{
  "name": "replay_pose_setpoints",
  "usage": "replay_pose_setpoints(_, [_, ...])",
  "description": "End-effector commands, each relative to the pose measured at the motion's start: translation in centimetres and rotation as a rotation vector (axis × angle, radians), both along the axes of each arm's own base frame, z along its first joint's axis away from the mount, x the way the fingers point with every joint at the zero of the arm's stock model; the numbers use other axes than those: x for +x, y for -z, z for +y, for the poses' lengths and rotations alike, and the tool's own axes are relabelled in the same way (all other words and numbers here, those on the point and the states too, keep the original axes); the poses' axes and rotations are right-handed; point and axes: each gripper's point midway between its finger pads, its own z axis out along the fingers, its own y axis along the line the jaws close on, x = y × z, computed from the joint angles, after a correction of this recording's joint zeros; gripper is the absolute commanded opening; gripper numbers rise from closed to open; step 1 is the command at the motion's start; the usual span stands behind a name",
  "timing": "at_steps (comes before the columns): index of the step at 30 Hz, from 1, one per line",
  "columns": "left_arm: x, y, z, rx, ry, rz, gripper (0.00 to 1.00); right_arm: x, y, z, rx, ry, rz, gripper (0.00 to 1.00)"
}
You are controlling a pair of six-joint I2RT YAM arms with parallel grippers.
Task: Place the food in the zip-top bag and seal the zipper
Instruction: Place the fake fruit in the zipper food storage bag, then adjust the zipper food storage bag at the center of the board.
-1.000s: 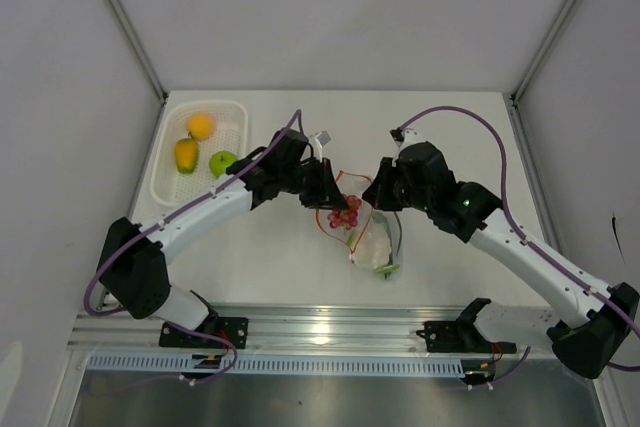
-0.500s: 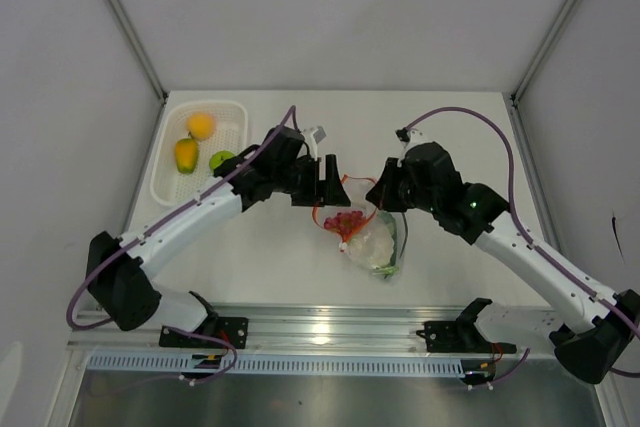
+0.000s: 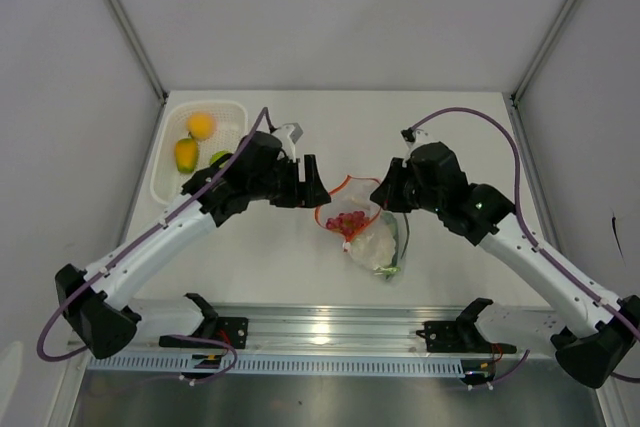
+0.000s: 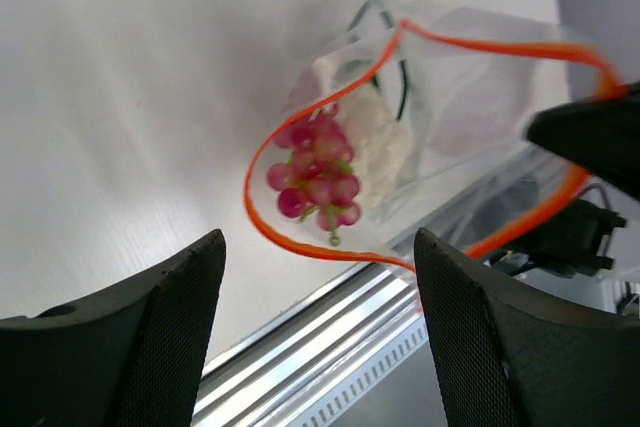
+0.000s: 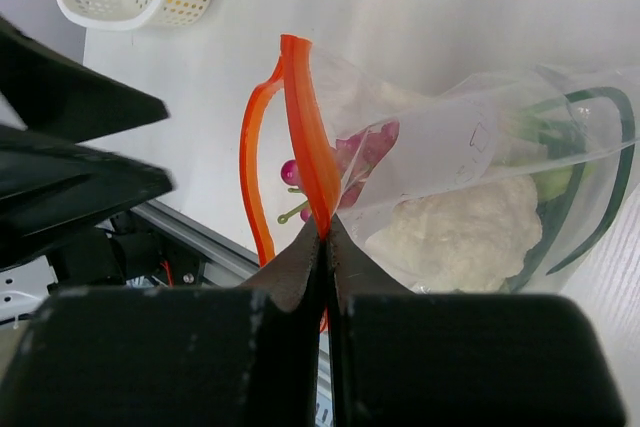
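Three fruits (image 3: 186,154) in basket (image 3: 229,119) — grapes (image 4: 315,173), cauliflower (image 4: 381,147) inside bag (image 4: 480,97).

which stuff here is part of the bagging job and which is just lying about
Job: zip-top bag, zipper, red grapes and cauliflower inside it; orange ball, yellow-orange fruit, green apple, not yet bagged.
Lying about: white basket, purple cables, metal rail.

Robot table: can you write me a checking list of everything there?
Surface: white table, no spills seen.
Job's things: crinkly clear plastic bag open, holding red grapes, white cauliflower, green stalks; orange ball, yellow-orange fruit, green apple in white mesh basket.
Clutter: nothing seen.
Grippers: left gripper open, empty; right gripper shut on orange-red zipper strip.
Cables: purple cables along both arms.
Surroundings: grey walls, metal rail.
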Motion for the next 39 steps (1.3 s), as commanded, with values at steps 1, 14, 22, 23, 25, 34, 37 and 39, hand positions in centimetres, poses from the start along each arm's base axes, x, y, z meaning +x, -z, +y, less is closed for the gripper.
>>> replay_pose_setpoints(1, [0.3,4.1,0.5,0.099,-0.022,0.067,0.77,0.0,-3.9,-0.2,0.066,-0.007,-0.089,0.0])
replay_pose_setpoints(14, [1.8,6.8,-1.9,0.1,-0.011,0.156,0.45,-0.9,-4.4,-1.2,0.078,0.01,-0.098,0.0])
replay_pose_setpoints(22, [1.3,5.2,-3.7,0.014,0.052,0.171,0.12,-0.5,-3.4,-1.3,0.067,0.023,-0.092,0.0])
replay_pose_setpoints(23, [1.2,4.0,-4.2,-0.015,0.073,0.16,0.01,-0.5,-3.4,-1.3,0.064,0.025,-0.092,0.0])
replay_pose_setpoints(25, [0.7,2.7,-4.6,-0.046,0.101,0.152,0.01,0.1,-2.9,-1.9,0.041,0.064,-0.099,0.0])
replay_pose_setpoints(34, [-2.9,-7.4,-7.3,-0.264,0.332,0.047,0.01,1.2,-3.2,-4.1,-0.036,0.155,-0.132,0.0])
replay_pose_setpoints(37, [-3.3,-8.1,-7.1,-0.261,0.337,0.041,0.0,1.0,-5.3,-4.5,-0.014,0.166,-0.169,0.0])
replay_pose_setpoints(39, [-3.1,-7.5,-6.9,-0.237,0.323,0.053,0.01,0.9,-6.8,-4.8,0.005,0.174,-0.197,0.0])
